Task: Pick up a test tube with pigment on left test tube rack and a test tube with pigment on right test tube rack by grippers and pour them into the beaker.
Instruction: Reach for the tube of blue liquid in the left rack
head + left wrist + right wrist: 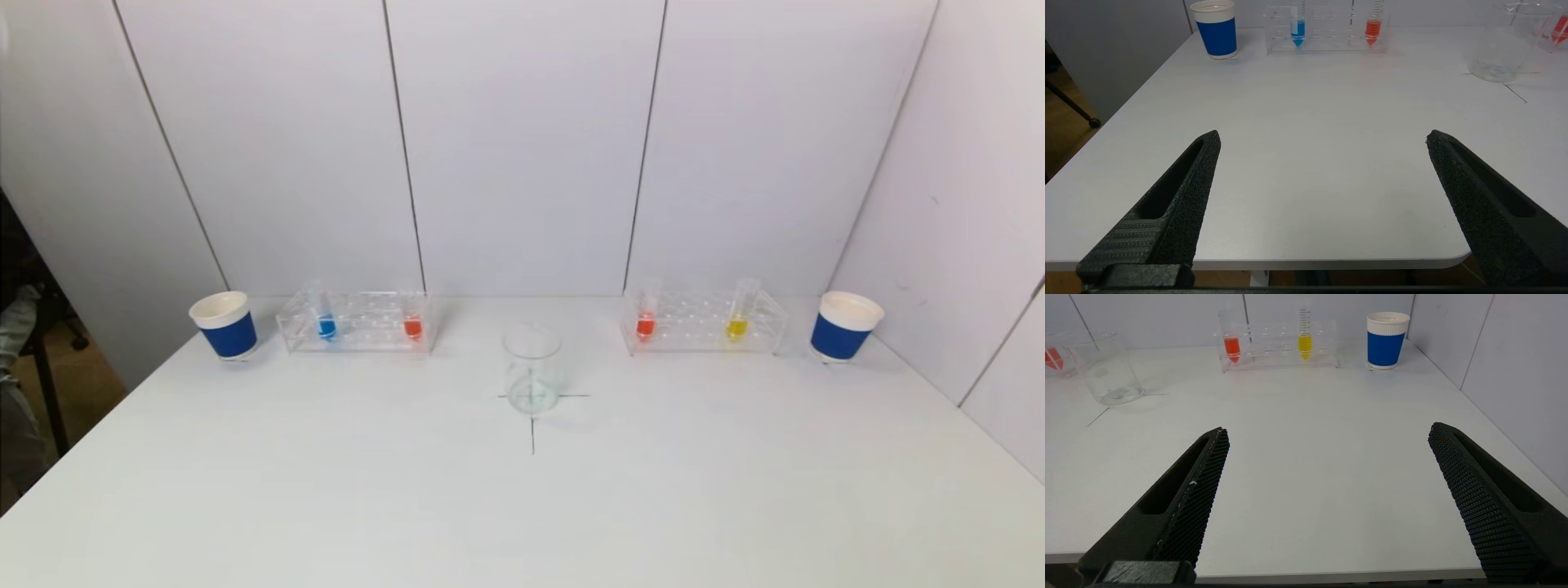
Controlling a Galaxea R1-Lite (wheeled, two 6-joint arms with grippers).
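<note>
Left rack (355, 322): clear, at the back left of the worktop; holds a blue tube (326, 325) and a red tube (413, 327), both upright.
Right rack (704, 323): clear, at the back right; holds a red tube (646, 324) and a yellow tube (737, 326), upright.
Beaker (532, 369): clear, between the racks and nearer the robot, on a drawn cross; looks empty.
Left gripper (1323, 139): jaws wide apart, empty, at the near edge, well apart from the left rack.
Right gripper (1327, 430): jaws wide apart, empty, at the near edge, well apart from the right rack.
Risks: a skewed approach may knock a rack; a loose pinch on smooth tube walls may slip; tilting short of the rim may spill pigment.
Cups: one blue cup (224, 324) outside each rack.
Worktop (522, 506): white, matt.
Room: plain pale wall panels.
</note>
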